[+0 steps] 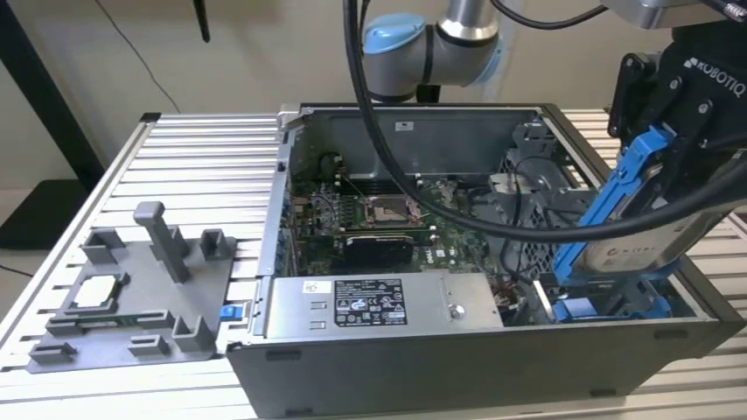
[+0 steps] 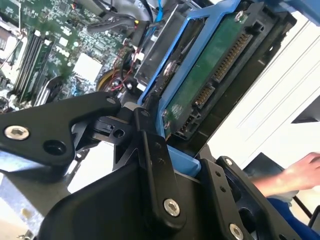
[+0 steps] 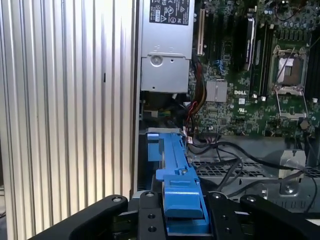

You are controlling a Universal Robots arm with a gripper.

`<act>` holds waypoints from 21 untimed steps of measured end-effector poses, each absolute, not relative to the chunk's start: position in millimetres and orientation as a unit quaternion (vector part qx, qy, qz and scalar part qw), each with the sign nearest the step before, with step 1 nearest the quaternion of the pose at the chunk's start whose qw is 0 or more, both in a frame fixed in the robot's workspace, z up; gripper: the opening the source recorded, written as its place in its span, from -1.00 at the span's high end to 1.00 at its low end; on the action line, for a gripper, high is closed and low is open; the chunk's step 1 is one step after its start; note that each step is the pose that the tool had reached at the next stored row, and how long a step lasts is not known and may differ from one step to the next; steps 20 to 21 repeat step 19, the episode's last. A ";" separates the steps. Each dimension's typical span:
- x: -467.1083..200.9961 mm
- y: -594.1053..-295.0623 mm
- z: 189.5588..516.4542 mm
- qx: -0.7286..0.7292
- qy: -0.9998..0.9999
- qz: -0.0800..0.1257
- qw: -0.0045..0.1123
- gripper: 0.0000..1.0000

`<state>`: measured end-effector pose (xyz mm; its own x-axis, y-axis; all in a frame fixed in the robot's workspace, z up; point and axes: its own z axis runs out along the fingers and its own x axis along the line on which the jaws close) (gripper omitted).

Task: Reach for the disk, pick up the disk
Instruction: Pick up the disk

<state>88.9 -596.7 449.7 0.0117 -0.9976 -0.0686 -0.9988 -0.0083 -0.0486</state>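
Even, bright light; glare off ribbed table (image 3: 65,100) beside computer case (image 1: 467,367); case interior dimmer, pics sharp.

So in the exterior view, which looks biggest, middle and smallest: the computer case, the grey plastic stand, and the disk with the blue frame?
1. Computer case, by far the largest.
2. Grey plastic stand.
3. Disk, held up tilted by the end effector.

The stand and disk look fairly close, and the disk is partly hidden, so that order is unsure.

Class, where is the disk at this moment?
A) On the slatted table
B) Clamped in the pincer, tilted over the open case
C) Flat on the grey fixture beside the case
B: the pincer is shut on the disk, whose blue bracket slants above the open computer case.
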 end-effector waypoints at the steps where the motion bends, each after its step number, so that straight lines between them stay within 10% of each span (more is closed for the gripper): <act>1: 89.4 -597.5 447.9 -0.709 0.704 0.007 0.041 1.00; 21: 92.3 -599.2 439.2 -0.706 0.707 0.005 0.040 1.00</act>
